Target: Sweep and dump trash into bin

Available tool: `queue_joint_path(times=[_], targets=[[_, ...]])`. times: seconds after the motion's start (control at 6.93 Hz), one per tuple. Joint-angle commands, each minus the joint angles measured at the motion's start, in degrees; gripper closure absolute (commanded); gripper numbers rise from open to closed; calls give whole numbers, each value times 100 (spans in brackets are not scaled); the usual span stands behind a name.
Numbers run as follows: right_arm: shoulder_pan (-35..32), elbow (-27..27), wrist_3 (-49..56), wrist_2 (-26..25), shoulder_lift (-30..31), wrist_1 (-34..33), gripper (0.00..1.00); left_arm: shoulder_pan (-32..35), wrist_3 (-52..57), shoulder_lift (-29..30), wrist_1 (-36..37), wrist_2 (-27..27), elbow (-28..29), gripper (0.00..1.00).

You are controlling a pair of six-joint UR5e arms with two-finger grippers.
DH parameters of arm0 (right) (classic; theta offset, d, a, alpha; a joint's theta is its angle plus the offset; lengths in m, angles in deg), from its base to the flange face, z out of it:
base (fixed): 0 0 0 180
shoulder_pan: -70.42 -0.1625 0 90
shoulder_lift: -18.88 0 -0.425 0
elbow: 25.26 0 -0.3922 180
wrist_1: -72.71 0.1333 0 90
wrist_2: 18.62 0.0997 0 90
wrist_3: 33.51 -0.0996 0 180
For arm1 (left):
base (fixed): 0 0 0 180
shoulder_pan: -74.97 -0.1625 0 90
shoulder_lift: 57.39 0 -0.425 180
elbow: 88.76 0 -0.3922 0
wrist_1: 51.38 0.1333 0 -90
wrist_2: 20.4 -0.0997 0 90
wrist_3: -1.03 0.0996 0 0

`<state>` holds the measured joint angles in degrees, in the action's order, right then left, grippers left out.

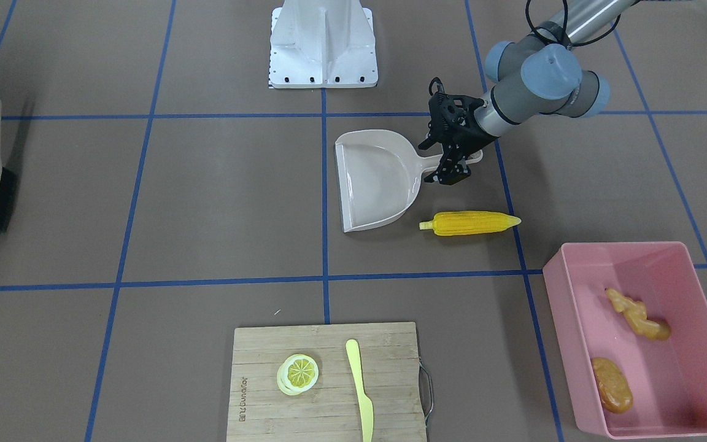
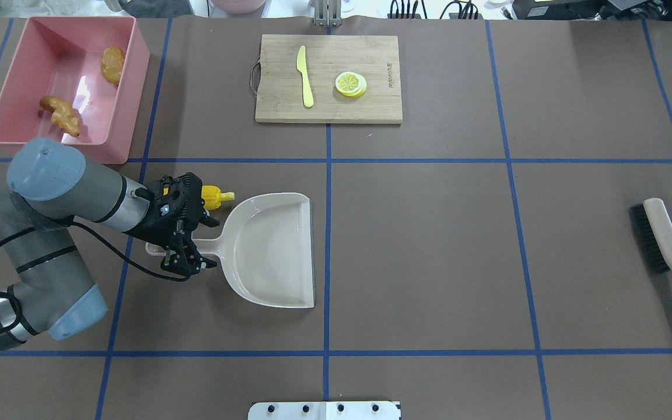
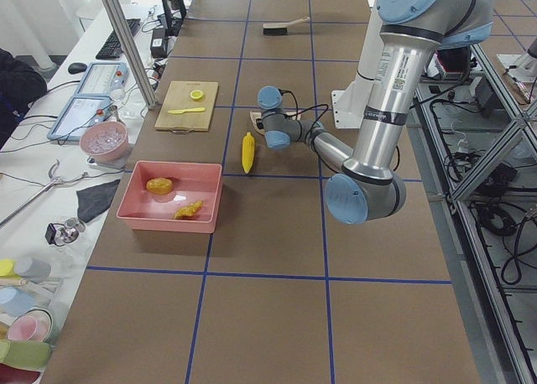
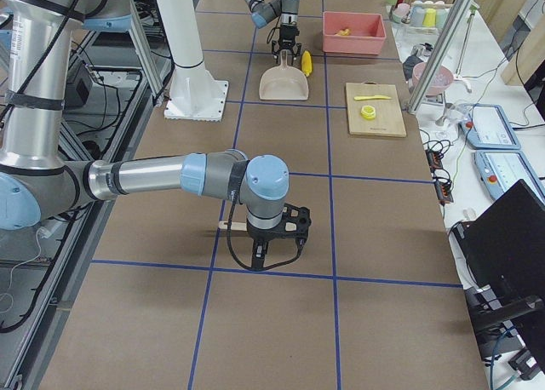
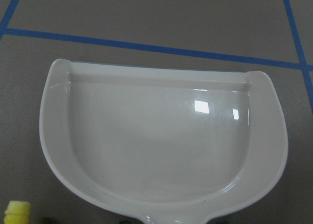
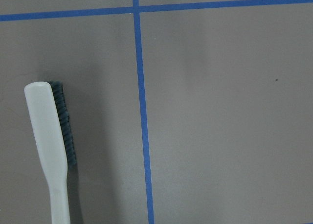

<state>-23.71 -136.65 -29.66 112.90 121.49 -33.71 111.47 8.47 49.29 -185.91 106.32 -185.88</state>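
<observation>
The yellow corn cob [image 1: 470,223] lies on the table beside the beige dustpan [image 1: 378,184], between it and the pink bin [image 1: 617,248]. The potato [image 1: 612,385] and the ginger root [image 1: 636,314] lie inside the bin. My left gripper [image 1: 445,161] is open, with its fingers astride the dustpan's handle. In the overhead view it [image 2: 196,244] hides most of the corn [image 2: 216,196]. The dustpan [image 5: 161,145] is empty. My right gripper [image 4: 271,252] hangs above the brush [image 6: 49,136]; it is open.
A wooden cutting board [image 1: 329,405] with a lemon slice [image 1: 297,373] and a yellow knife [image 1: 359,387] sits at the table's far side from the robot. The brush [image 2: 662,233] lies far to the robot's right. The robot's base plate [image 1: 323,55] stands at the near edge.
</observation>
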Motion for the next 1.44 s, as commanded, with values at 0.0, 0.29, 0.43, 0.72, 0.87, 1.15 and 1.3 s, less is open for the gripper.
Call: queue_joint_path(times=[0.0, 0.29, 0.43, 0.72, 0.87, 1.15, 1.3], targets=[[0, 12, 2, -12, -4, 7, 0, 223, -40, -94, 23, 11, -436, 1], [0, 196, 2, -30, -47, 42, 0, 488, -76, -663, 50, -6, -1070, 1], [0, 423, 2, -39, -100, 234, 0, 924, -85, -666, 171, -50, -1072, 1], [0, 1030, -15, 22, -91, 1374, 0, 2449, -85, -631, 1021, -41, -1081, 1], [0, 971, -16, 23, -91, 1352, 0, 2849, -67, -701, 1417, -59, -1081, 1], [9, 953, -24, -12, -109, 1326, 0, 3264, -85, -1243, 1804, 98, -1090, 1], [17, 944, -24, -21, -100, 1317, 0, 3545, -128, -1385, 3226, 786, -1081, 1]])
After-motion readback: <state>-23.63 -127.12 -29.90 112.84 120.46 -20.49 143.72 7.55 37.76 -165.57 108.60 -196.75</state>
